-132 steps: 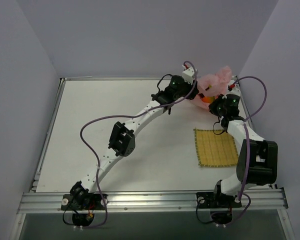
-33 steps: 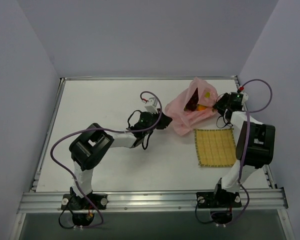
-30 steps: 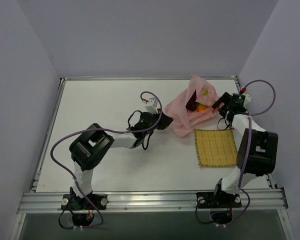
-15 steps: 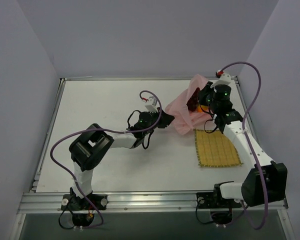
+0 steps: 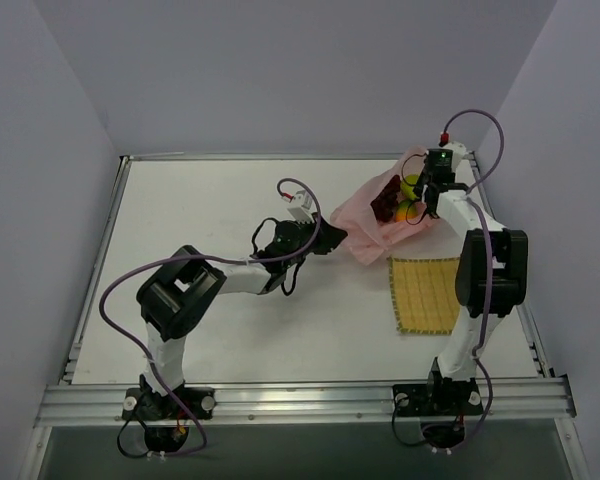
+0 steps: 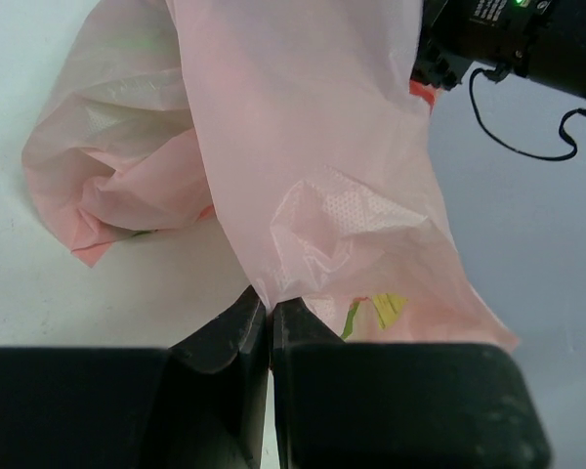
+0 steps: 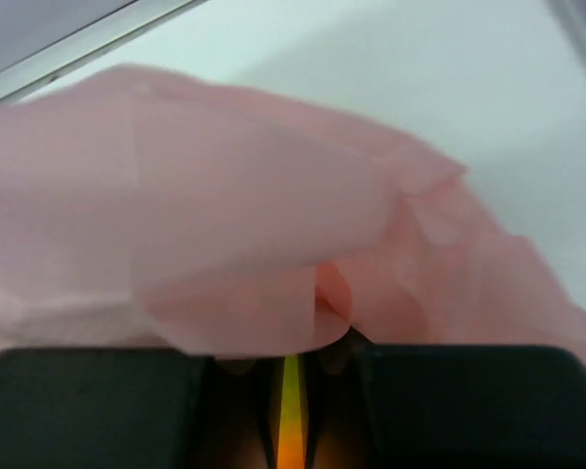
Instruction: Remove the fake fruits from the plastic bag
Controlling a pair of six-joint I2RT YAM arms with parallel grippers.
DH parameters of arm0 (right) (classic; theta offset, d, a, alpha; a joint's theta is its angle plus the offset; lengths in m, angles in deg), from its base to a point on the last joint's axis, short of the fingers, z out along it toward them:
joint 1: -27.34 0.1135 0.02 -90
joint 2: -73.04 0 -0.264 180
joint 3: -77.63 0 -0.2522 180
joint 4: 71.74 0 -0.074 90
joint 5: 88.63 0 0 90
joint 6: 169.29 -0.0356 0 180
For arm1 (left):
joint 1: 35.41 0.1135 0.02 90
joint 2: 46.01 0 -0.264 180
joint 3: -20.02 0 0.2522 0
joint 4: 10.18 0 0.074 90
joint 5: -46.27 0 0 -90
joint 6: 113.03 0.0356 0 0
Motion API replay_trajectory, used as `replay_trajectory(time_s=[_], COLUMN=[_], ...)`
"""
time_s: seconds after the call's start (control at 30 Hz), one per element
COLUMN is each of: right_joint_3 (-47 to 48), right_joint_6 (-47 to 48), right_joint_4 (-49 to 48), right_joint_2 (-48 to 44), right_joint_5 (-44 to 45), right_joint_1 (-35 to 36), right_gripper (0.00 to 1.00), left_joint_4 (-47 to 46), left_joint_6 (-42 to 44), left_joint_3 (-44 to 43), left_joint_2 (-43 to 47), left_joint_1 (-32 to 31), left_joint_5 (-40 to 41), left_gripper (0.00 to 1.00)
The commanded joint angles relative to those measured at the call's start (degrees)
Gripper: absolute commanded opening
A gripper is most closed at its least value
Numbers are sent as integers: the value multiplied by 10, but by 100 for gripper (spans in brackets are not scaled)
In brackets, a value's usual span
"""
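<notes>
Opening step, I'd say: left gripper (image 6: 270,311) pinched on bag (image 6: 303,147), right gripper (image 5: 427,196) shut and empty at its mouth. Next: spread mouth, grab fruits (image 5: 409,186).

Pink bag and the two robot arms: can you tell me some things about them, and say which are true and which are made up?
1. The left tool pinches the pink plastic bag. True.
2. The fake fruits lie on the yellow woven mat. False: they sit inside the bag.
3. The right tool hangs wide open, far from the bag. False: it is shut and empty at the bag's mouth.
4. The mat lies nearer the arm bases than the bag does. True.
</notes>
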State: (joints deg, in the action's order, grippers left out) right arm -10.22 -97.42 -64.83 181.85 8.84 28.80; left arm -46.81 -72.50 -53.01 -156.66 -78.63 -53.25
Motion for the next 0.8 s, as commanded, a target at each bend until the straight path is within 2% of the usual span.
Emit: replay_trajectory(time_s=[0.0, 0.07, 0.13, 0.17, 0.27, 0.57, 0.77], right_joint_3=[37, 27, 21, 19, 29, 97, 140], right_joint_6=[13, 20, 22, 25, 34, 64, 66], right_joint_4=[1, -1, -9, -11, -16, -18, -8], right_joint_2=[-15, -15, -5, 0, 16, 82, 141], right_joint_5=[100, 94, 62, 57, 40, -12, -93], right_joint_1=[-5, 3, 4, 4, 0, -30, -40], right_gripper=[6, 14, 30, 44, 68, 91, 89], left_joint_4=[-29, -38, -44, -47, -47, -34, -24], left_joint_6=[4, -5, -14, -17, -18, -18, -16], left_joint_3=[-20, -26, -34, -37, -43, -63, -84], left_joint_2=[9, -6, -20, -24, -32, -49, -62], left_joint_1=[4, 5, 5, 5, 5, 5, 5], left_joint_5=[-23, -29, -38, -40, -47, -54, -57], left_gripper=[2, 2, 2, 2, 2, 2, 2])
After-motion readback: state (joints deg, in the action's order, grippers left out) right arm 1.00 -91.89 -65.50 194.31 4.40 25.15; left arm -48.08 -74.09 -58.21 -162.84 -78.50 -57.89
